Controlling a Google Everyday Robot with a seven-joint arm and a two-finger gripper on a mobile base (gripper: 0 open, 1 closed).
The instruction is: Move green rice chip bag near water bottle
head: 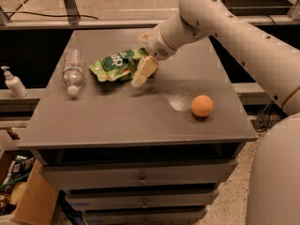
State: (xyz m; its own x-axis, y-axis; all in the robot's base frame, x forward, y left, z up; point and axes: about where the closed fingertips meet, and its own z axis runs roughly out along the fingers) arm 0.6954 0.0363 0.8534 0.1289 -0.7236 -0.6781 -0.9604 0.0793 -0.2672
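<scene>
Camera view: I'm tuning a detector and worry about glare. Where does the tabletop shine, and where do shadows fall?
In the camera view, a pale sheen lies on the table just image-left of the orange ball; a soft shadow sits under the gripper, at the right end of the green rice chip bag.

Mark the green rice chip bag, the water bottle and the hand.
green rice chip bag (112, 64), camera view, middle of its printed face.
water bottle (72, 71), camera view, its clear body.
hand (140, 74), camera view, pale tip at the bag's right edge.
</scene>
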